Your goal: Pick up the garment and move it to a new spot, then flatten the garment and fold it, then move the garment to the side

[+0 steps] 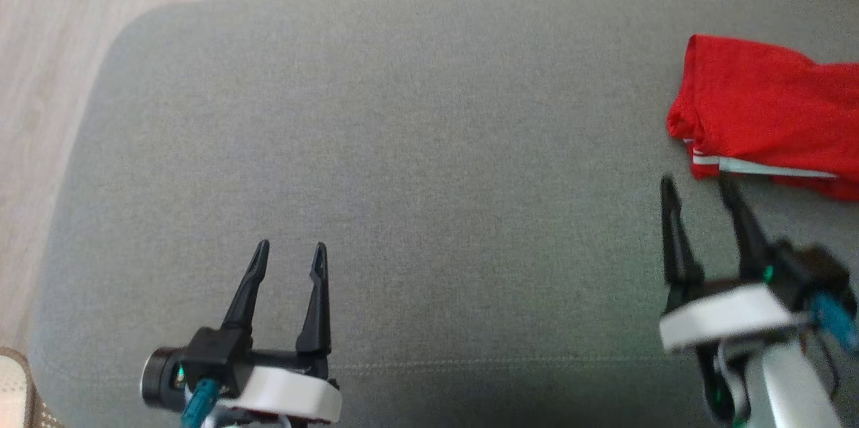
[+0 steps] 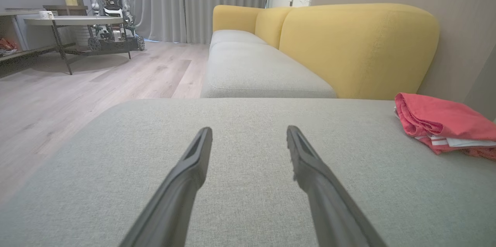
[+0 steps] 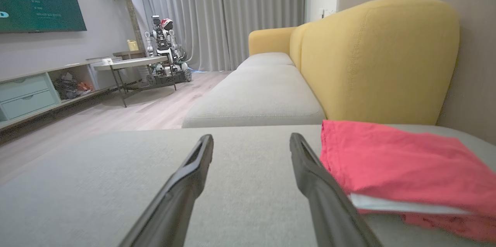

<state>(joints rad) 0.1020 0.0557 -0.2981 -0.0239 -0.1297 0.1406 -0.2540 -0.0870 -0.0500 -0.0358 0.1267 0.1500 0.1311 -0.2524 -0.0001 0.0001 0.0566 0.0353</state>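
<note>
Head view, red garment (image 1: 765, 113) laid at the right edge of the sofa cushion (image 1: 402, 146), right gripper (image 1: 694, 181) just beside it, left gripper (image 1: 291, 245) near the front edge, both sets of jaws spread

The broad grey fabric cushion (image 1: 416, 146) lies open everywhere left of the folded red cloth garment (image 1: 765, 106) (white trim at its near edge); a rounded yellow upholstered backrest (image 3: 372, 57) blocks passage just beyond it.

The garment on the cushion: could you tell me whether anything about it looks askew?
Only slightly: the red garment lies folded at the grey cushion's right side, but a white-striped layer pokes out along its near edge, so the fold looks uneven.
</note>
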